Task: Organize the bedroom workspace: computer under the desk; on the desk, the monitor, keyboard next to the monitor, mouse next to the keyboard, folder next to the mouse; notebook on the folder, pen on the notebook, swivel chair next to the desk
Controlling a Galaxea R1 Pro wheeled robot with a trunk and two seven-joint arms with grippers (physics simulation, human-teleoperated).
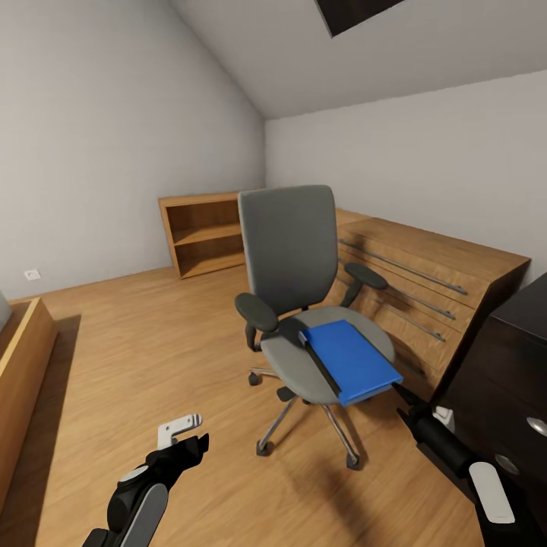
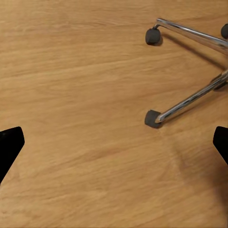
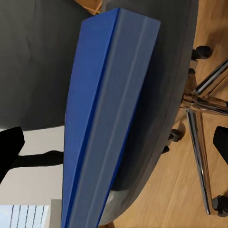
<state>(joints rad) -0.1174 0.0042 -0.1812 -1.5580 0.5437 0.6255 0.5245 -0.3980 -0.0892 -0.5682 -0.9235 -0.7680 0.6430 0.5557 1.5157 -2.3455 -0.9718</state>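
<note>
Both grippers are gaping wide: left gripper (image 1: 184,434) hanging over floor (image 1: 152,357), right gripper (image 1: 414,406) reaching the folder (image 1: 351,359) lying on the swivel chair (image 1: 292,258) at five o'clock; no writing is showing.

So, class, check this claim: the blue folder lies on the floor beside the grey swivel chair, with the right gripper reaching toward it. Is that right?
Not quite. The blue folder lies on the seat of the grey swivel chair, not on the floor; the head view shows this, and the right wrist view shows it resting on the grey seat too. The rest holds: the right gripper reaches toward its near corner.
</note>
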